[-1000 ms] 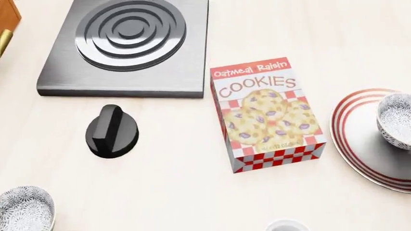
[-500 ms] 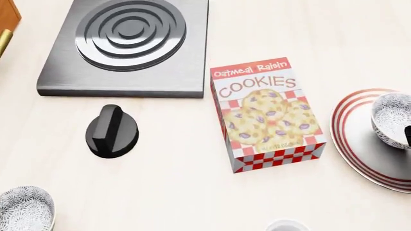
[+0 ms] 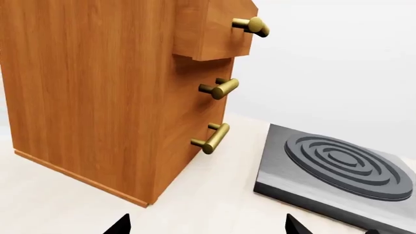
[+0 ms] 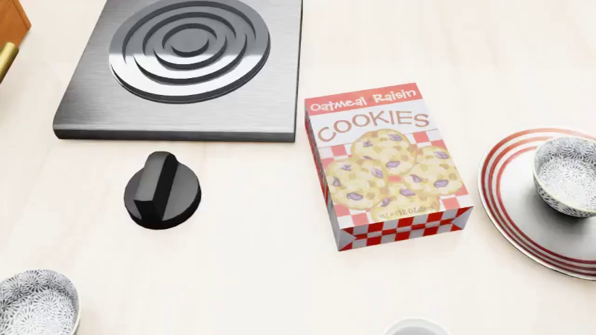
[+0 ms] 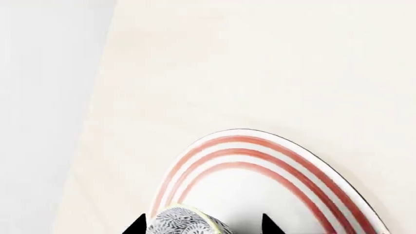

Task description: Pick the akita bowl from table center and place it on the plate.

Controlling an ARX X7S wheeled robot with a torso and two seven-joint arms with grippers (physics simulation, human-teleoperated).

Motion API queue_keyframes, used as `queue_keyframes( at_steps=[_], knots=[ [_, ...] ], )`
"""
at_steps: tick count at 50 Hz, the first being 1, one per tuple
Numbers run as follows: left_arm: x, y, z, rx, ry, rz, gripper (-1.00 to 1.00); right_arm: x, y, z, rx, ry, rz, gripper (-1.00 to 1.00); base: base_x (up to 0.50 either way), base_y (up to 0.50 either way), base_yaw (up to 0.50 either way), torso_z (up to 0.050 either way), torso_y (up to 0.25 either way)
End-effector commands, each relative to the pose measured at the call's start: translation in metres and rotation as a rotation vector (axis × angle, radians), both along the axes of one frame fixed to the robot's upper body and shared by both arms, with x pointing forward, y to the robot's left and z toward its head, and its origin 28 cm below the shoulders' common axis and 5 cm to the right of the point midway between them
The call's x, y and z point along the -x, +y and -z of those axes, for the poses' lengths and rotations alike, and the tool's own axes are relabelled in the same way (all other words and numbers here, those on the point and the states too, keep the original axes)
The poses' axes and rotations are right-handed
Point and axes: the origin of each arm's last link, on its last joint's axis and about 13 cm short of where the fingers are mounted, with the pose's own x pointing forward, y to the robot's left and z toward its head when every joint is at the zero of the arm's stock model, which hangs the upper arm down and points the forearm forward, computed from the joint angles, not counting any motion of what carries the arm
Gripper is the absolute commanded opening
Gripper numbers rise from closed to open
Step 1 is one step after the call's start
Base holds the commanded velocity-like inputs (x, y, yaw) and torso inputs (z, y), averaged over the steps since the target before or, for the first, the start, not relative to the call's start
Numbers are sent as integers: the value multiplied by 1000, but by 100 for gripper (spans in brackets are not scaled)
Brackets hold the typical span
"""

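One akita bowl, white with a grey floral pattern, stands on the red-ringed plate at the right edge of the head view. In the right wrist view its rim shows between my right gripper's spread fingertips over the plate. The jaws stand wider than the bowl, with a gap at one side, so the gripper is open. My left gripper is open over bare table with nothing between its tips. A second patterned bowl sits at the near left. Neither gripper shows in the head view.
A cookies box lies mid-table beside the plate. A black knob and a grey burner slab lie to the left. A small white cup peeks in at the front edge. A wooden drawer cabinet stands near the burner.
The dark fingertip seen at the bowl's right half a second ago has left the head view. The bowl has shifted a little left on the plate over the second.
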Motion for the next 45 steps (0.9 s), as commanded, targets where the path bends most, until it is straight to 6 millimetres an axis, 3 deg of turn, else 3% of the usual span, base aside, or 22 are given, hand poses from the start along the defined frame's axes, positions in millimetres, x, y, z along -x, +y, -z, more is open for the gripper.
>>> queue_keyframes(
  at_steps=[1, 10, 13, 17, 22, 32, 45],
  knots=[
    [1, 0, -1, 0, -4, 1, 100, 16, -1, -31, 11, -311, 232, 100, 0, 0, 0, 0, 0],
    [1, 1, -3, 4, -10, -5, 100, 64, 13, -84, 102, -720, 418, 100, 0, 0, 0, 0, 0],
    [0, 0, -3, 4, -10, -5, 100, 75, 19, -95, 160, -770, 411, 100, 0, 0, 0, 0, 0],
    [1, -2, -4, 1, -10, 3, 100, 103, 37, -117, 337, -866, 365, 100, 0, 0, 0, 0, 0],
    [1, -2, -4, -2, -13, 3, 100, 134, 52, -132, 426, -936, 309, 100, 0, 0, 0, 0, 0],
    [-1, -4, -5, -8, -14, 16, 100, 168, 55, -137, 509, -964, 306, 100, 0, 0, 0, 0, 0],
    [-1, -5, -4, -19, -12, 27, 100, 175, 56, -130, 529, -958, 305, 100, 0, 0, 0, 0, 0]
  ],
)
